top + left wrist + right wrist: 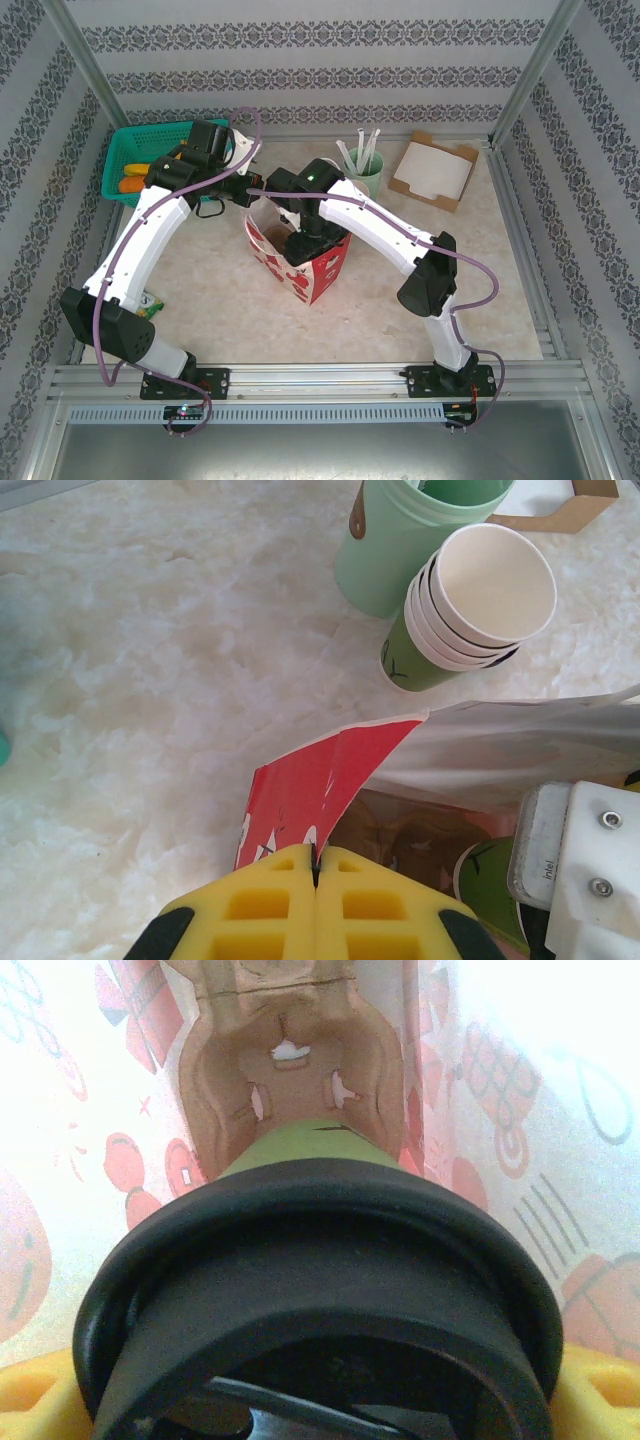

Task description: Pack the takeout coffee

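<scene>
- Left tool (316,870): pinched fully shut on the top edge of the paper bag (320,780), at the corner where the red panel meets the white one. This pinch holds the mouth open.
- Right tool (303,242): reaching down through the bag's mouth, spread wide and holding the takeout coffee (300,1160). My yellow fingers (35,1400) sit on either side of the black lid (320,1230).
- Coffee is inside the bag, upright, with its base toward the brown cup tray. I cannot tell whether the base touches the tray.
- Stack of lidless cups (470,610) and mint-green cup (400,540) stand on the desk (150,680) just beyond the bag's far wall.
- Risk: if I let go before the base is seated, the cup drops, tips against a wall, and the lid may leak.
- Risk: a cup tray lies in the bag, so a cup set off its hollow could lean.
- Risk: the pinched edge is thin paper. If it slips out, the wall folds in on my right tool.
- Risk: the fit inside the bag is tight. Lifting out with fingers too narrow could catch the lid rim and pull the cup back up. Too wide, and they could snag a wall and drag the bag into the cups beyond it.
</scene>
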